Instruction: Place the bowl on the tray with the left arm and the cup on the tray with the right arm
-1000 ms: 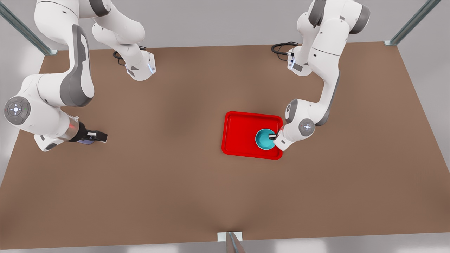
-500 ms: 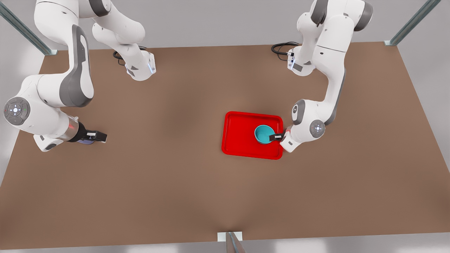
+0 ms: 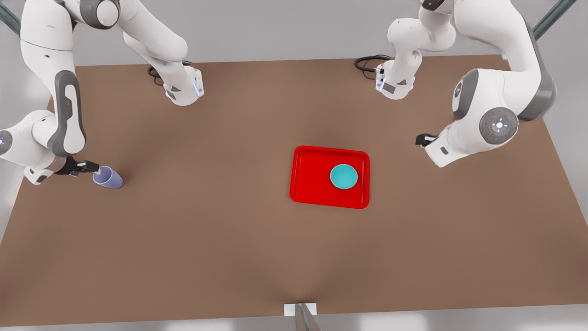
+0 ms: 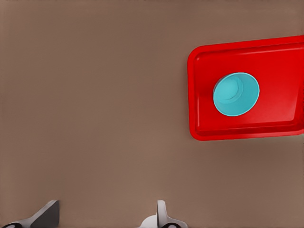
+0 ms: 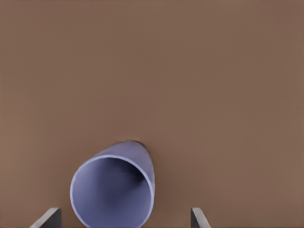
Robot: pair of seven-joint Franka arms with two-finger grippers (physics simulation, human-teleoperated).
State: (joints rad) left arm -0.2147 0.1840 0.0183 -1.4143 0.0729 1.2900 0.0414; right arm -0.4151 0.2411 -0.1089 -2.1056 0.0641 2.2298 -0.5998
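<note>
The bowl sat on the tray; left gripper spread empty, right gripper spread beside the upright cup.

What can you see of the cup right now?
The cup is a plain lavender tumbler with no handle, smooth and plastic-looking, narrowing to its base and empty inside. It sits on the brown table at the front view's left, far from the red tray. The right hand is at its rim, fingers open on either side.
</note>
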